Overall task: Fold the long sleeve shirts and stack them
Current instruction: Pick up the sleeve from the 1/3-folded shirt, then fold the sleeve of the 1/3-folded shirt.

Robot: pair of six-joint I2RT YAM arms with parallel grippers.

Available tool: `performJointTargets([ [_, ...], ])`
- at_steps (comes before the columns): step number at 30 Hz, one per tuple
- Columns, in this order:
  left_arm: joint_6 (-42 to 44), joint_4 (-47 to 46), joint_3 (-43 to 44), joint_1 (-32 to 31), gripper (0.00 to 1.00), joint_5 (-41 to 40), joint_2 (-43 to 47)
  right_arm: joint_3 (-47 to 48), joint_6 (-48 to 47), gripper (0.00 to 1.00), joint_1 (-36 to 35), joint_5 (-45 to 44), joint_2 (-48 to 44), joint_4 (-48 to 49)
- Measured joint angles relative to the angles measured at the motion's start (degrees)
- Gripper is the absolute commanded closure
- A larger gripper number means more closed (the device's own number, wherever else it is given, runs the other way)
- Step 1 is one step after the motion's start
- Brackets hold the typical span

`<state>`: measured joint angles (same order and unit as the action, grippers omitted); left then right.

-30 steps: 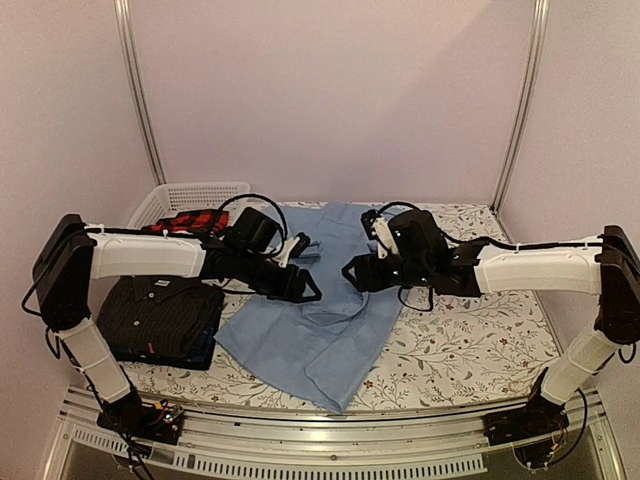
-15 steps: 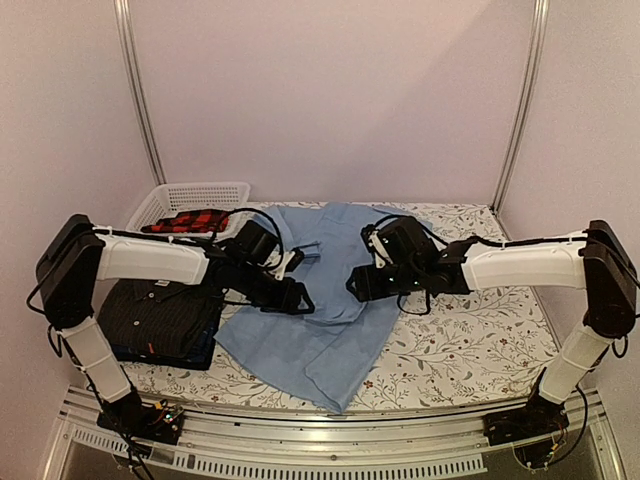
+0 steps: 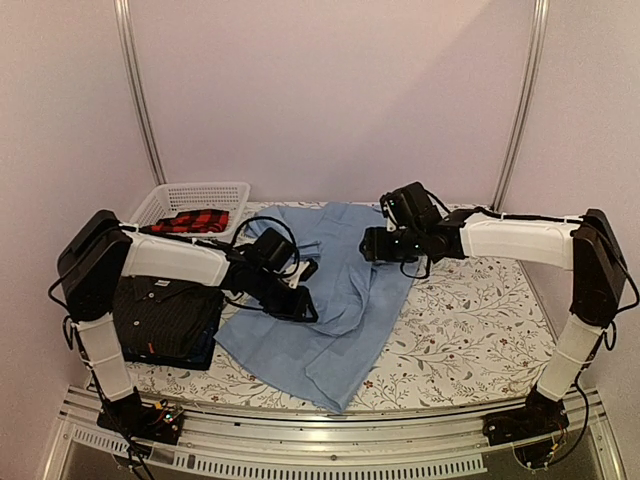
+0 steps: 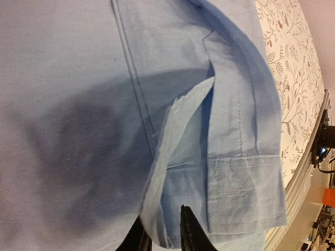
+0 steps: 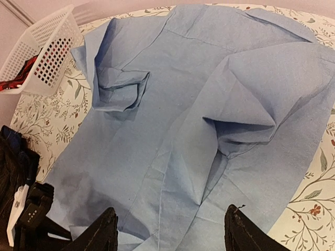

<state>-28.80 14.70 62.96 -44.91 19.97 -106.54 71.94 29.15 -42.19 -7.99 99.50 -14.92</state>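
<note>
The light blue shirt (image 3: 330, 320) lies spread and rumpled across the middle of the table. It also shows in the left wrist view (image 4: 78, 104) and the right wrist view (image 5: 172, 104). My left gripper (image 3: 303, 308) rests on its left part, and the left wrist view shows the gripper (image 4: 162, 238) closing on a fold of its edge. My right gripper (image 3: 368, 245) hovers open over the shirt's far right part, empty, as the right wrist view (image 5: 172, 232) shows. The black pinstriped shirt (image 3: 160, 310) lies folded at the left on the folded navy shirt (image 3: 203, 350).
A white lattice basket (image 3: 190, 193) stands at the back left with a red plaid cloth (image 3: 190, 222) in it. The floral tablecloth (image 3: 480, 320) shows bare at the right. Metal rails run along the near edge.
My right gripper has moved back and to the right, away from the shirt's middle. My left gripper has shifted slightly nearer on the shirt.
</note>
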Motion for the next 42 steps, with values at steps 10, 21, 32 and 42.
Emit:
performJointTargets([
  [10,1.60,6.19,4.57,-3.28,1.00,-1.60,6.88,10.25,-0.24,0.36,8.17,0.35,8.68,-1.90],
  [21,7.13,13.22,11.15,-7.48,1.00,0.70,11.85,23.76,-2.16,0.31,14.36,2.73,17.29,-5.51],
  [32,10.40,17.09,11.15,-12.00,1.00,7.02,3.85,25.11,-3.78,0.24,11.19,0.00,19.15,-11.65],
  [42,10.38,17.09,11.15,-12.02,1.00,7.67,3.32,8.85,-0.96,0.23,10.05,-5.09,11.39,-12.63],
])
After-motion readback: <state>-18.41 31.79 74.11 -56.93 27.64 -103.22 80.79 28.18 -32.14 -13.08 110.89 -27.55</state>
